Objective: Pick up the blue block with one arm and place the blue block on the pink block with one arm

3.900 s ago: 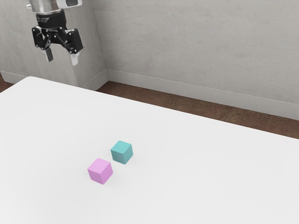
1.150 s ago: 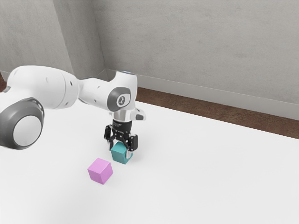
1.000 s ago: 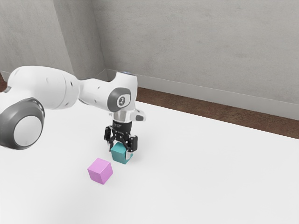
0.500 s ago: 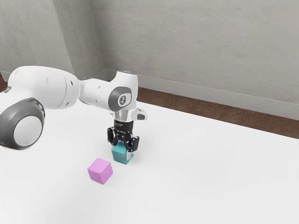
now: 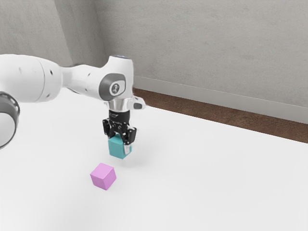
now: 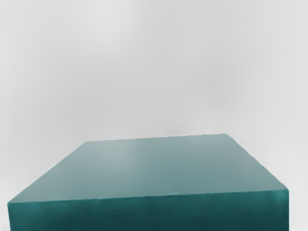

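Observation:
The blue block (image 5: 119, 147), teal in colour, hangs a little above the white table (image 5: 202, 178) in the exterior view, with my gripper (image 5: 119, 139) shut on its top from two sides. Its shadow lies on the table just below it. The pink block (image 5: 103, 176) rests on the table below and toward the exterior view's left of the held block, apart from it. In the wrist view the blue block's (image 6: 154, 183) top face sits large just under my hand, with bare white table behind it.
The white table stretches wide around both blocks. Its far edge (image 5: 216, 121) runs diagonally at the back, with brown floor and a grey wall behind. My white arm (image 5: 57, 84) reaches in from the exterior view's left.
My gripper closed on the blue block and lifted it off the table, shifting slightly toward the exterior view's left. The pink block has not moved.

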You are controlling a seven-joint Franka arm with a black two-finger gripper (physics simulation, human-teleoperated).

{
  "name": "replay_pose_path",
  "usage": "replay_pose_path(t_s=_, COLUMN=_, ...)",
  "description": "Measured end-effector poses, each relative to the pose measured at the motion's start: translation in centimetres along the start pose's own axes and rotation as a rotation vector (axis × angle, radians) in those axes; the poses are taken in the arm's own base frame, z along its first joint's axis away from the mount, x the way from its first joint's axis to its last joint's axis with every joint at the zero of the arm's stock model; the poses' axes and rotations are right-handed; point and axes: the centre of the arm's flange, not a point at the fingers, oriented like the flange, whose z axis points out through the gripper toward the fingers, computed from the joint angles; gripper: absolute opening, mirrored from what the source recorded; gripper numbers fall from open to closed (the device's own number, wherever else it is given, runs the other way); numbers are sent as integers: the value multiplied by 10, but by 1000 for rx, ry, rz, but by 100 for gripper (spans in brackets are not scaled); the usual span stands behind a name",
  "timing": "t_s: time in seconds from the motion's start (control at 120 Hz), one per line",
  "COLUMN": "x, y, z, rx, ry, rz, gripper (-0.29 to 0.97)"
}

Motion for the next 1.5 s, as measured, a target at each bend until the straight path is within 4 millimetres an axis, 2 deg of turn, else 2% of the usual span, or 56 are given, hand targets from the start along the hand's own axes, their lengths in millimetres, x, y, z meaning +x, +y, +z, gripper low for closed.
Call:
replay_pose_path(t_s=0.083, x=-30, y=1, z=-8, rx=17, ry=13, rz=4, gripper=37)
replay_pose_path(t_s=0.183, x=-55, y=1, z=-12, rx=37, ry=42, rz=6, gripper=37)
replay_pose_path(t_s=0.45, x=-94, y=1, z=12, rx=63, ry=105, rz=9, gripper=37)
replay_pose_path(t_s=0.633, x=-117, y=2, z=20, rx=61, ry=160, rz=4, gripper=37)
replay_pose_path(t_s=0.858, x=-120, y=1, z=24, rx=74, ry=205, rz=6, gripper=37)
replay_pose_path(t_s=1.058, x=-133, y=1, z=25, rx=87, ry=217, rz=11, gripper=37)
replay_pose_path(t_s=1.5, x=-127, y=0, z=37, rx=90, ry=213, rz=6, gripper=37)
